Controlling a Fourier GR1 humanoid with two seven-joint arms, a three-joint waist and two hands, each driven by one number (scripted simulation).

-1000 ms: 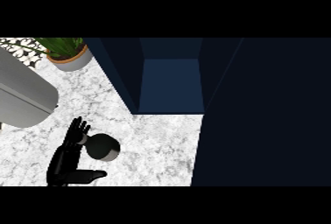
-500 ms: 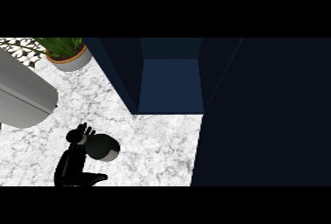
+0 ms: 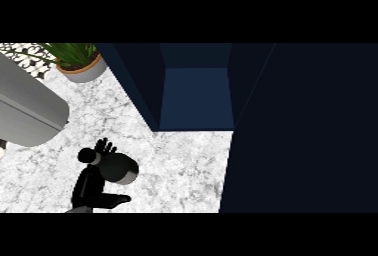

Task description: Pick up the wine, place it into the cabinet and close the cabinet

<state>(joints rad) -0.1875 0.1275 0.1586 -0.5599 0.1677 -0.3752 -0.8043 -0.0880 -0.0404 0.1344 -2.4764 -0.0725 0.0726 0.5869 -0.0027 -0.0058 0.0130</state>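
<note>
Looking down from the head view, the left hand (image 3: 94, 186) is reaching with open fingers for the wine (image 3: 116, 167) at the counter's (image 3: 177, 165) near left, probably so it can carry it to the open cabinet (image 3: 198, 97) far right.

surface: white grey-veined marble counter (image 3: 177, 165) | far-left corner: green plant in round terracotta pot (image 3: 80, 67) | left edge: large grey rounded appliance (image 3: 26, 112) | near-left: dark wine bottle (image 3: 117, 167) standing upright | back-right: open dark blue cabinet (image 3: 198, 97)
</note>
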